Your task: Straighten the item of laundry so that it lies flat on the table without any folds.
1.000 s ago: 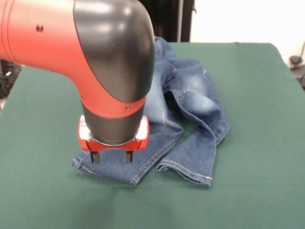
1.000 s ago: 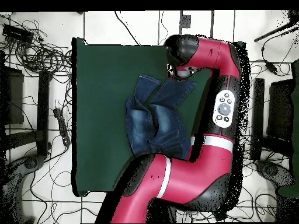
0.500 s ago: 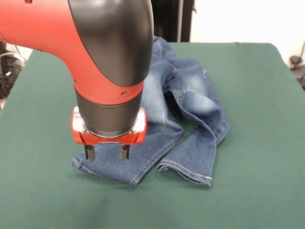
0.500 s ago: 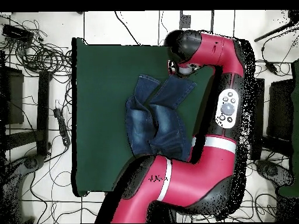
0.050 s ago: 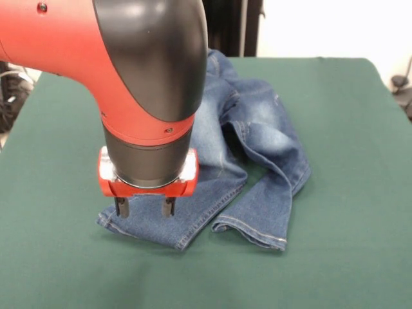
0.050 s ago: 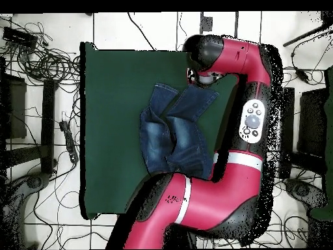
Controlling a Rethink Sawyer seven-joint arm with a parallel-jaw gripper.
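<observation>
pincer (image 5: pixel 145 207) barely shifted, fingers apart over jeans (image 5: pixel 257 148) hem.

Tangled cables (image 6: pixel 40 58) sprawl over the pale tiled floor (image 6: pixel 117 26). A dark stand (image 6: pixel 49 124) rises just beside the cables; another dark frame (image 6: pixel 306 140) stands well apart from them.
</observation>
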